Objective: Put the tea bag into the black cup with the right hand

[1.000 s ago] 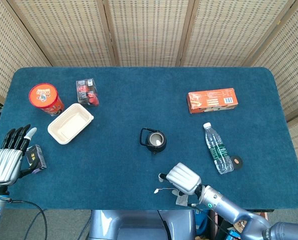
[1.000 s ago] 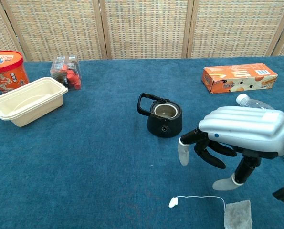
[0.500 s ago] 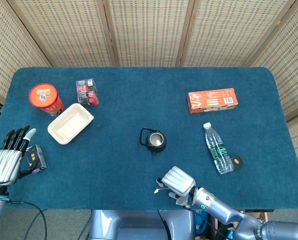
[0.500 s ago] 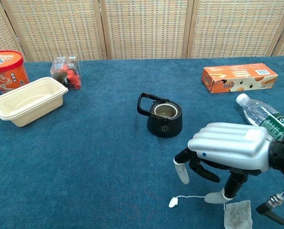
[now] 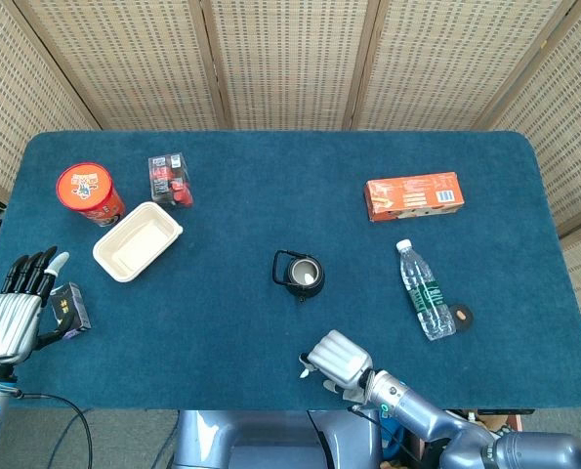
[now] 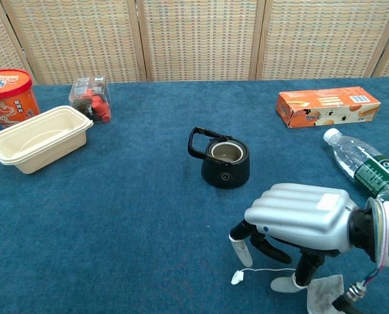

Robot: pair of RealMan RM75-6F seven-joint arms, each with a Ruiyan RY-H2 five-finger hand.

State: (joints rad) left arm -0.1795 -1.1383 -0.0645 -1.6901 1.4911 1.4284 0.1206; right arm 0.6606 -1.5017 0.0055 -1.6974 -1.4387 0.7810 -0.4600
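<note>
The black cup (image 6: 225,161) with a handle stands upright mid-table, also seen from the head view (image 5: 300,275). The tea bag (image 6: 325,294) lies flat at the near edge, its white string (image 6: 266,269) running left to a small tag (image 6: 235,277). My right hand (image 6: 295,226) hangs low right over the string, fingers pointing down and apart, holding nothing; its thumb tip (image 6: 284,284) sits just left of the bag. In the head view the right hand (image 5: 337,360) hides the bag. My left hand (image 5: 12,313) rests at the far left, fingers stretched.
A small black box (image 5: 70,306) lies beside the left hand. A red tub (image 5: 90,191), cream container (image 5: 137,240) and clear box (image 5: 170,179) stand back left. An orange carton (image 5: 413,195), a lying water bottle (image 5: 425,290) and a black disc (image 5: 462,316) occupy the right.
The right hand has come down and shifted left toward the near edge, closing in on the tea bag's string. Tea bag, cup and left hand have not moved.
</note>
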